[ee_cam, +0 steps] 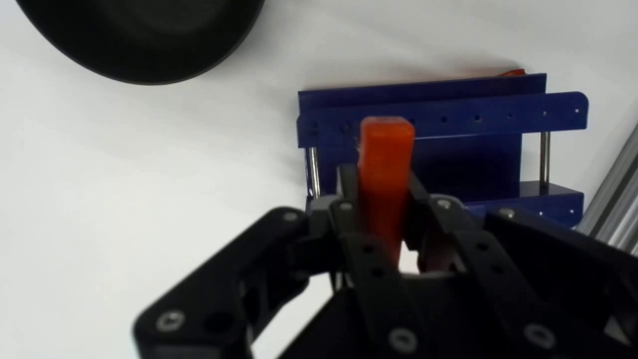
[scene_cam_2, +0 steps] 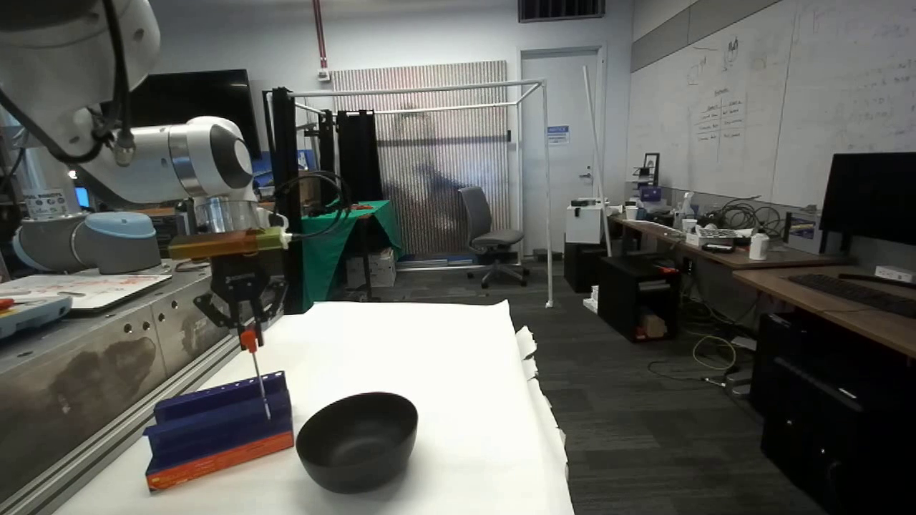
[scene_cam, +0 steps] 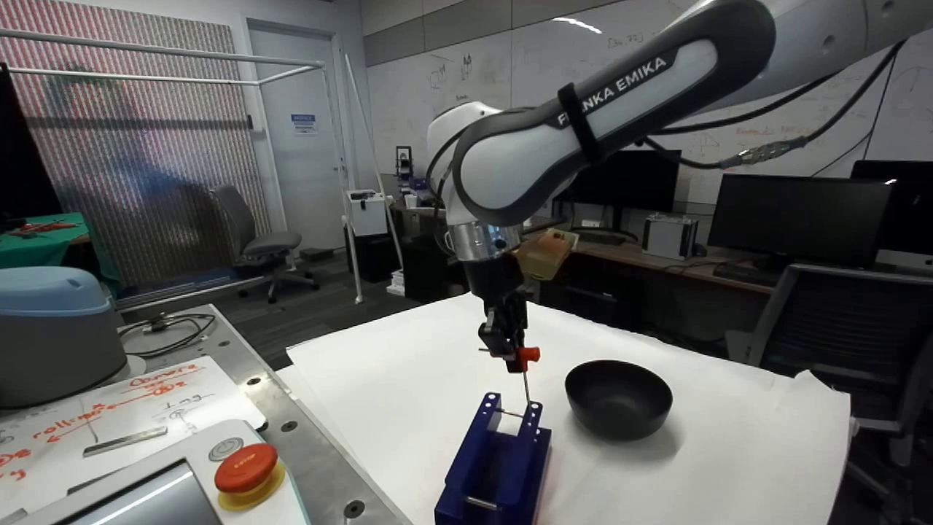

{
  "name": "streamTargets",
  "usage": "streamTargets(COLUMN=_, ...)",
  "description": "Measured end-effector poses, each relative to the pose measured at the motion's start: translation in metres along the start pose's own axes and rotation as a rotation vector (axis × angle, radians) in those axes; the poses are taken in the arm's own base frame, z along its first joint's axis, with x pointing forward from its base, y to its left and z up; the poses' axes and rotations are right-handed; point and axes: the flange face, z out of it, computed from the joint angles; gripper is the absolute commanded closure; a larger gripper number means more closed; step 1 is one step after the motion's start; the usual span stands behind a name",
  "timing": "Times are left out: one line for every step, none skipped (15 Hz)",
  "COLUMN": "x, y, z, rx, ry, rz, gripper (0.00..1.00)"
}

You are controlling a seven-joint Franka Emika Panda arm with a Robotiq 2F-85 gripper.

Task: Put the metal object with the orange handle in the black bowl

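The black end effector (ee_cam: 383,184) shows silver screws (ee_cam: 170,320).

You see orange handle (ee_cam: 386,157): smooth, plastic-looking, faint sheen; its shaft (scene_cam_2: 260,379): bare metal. Your gripper (ee_cam: 383,184): matt body, shiny screw heads (ee_cam: 402,340). Black bowl (scene_cam: 618,408): smooth, matt. Blue rack (ee_cam: 468,154): smooth, satin, with polished metal rods (ee_cam: 545,157). Your white sheet (scene_cam_2: 429,357): matt, paper-like, crinkled at edge. Your bench (scene_cam_2: 129,365): bare metal, smudged side. You also get green cloth (scene_cam_2: 325,259), dull; desk (scene_cam_2: 773,282), wood-look.
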Motion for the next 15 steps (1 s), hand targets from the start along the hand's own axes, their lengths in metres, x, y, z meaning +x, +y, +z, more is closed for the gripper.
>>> streamTargets(x=-0.004, y=-0.002, z=-0.014, rx=-0.006, ry=0.01, rz=0.019, gripper=0.86)
streamTargets(x=-0.008, y=-0.003, z=-0.028, rx=-0.012, ry=0.02, rz=0.044, gripper=0.86)
streamTargets(x=-0.013, y=-0.004, z=-0.043, rx=-0.02, ry=0.031, rz=0.081, gripper=0.86)
streamTargets(x=-0.018, y=-0.002, z=-0.057, rx=-0.031, ry=0.045, rz=0.127, gripper=0.86)
streamTargets(x=-0.023, y=0.002, z=-0.069, rx=-0.049, ry=0.057, rz=0.176, gripper=0.85)
streamTargets(x=-0.028, y=0.008, z=-0.077, rx=-0.072, ry=0.065, rz=0.225, gripper=0.85)
streamTargets(x=-0.032, y=0.016, z=-0.082, rx=-0.097, ry=0.065, rz=0.274, gripper=0.85)
streamTargets(x=-0.036, y=0.026, z=-0.082, rx=-0.123, ry=0.056, rz=0.322, gripper=0.85)
streamTargets(x=-0.039, y=0.038, z=-0.078, rx=-0.145, ry=0.043, rz=0.369, gripper=0.85)
streamTargets(x=-0.042, y=0.051, z=-0.069, rx=-0.166, ry=0.02, rz=0.416, gripper=0.85)
streamTargets(x=-0.044, y=0.065, z=-0.055, rx=-0.185, ry=-0.009, rz=0.462, gripper=0.86)
streamTargets(x=-0.045, y=0.077, z=-0.04, rx=-0.199, ry=-0.043, rz=0.502, gripper=0.86)
streamTargets(x=-0.045, y=0.088, z=-0.021, rx=-0.211, ry=-0.08, rz=0.541, gripper=0.86)
streamTargets(x=-0.045, y=0.097, z=0.0, rx=-0.22, ry=-0.124, rz=0.578, gripper=0.86)
streamTargets(x=-0.045, y=0.104, z=0.022, rx=-0.231, ry=-0.176, rz=0.611, gripper=0.85)
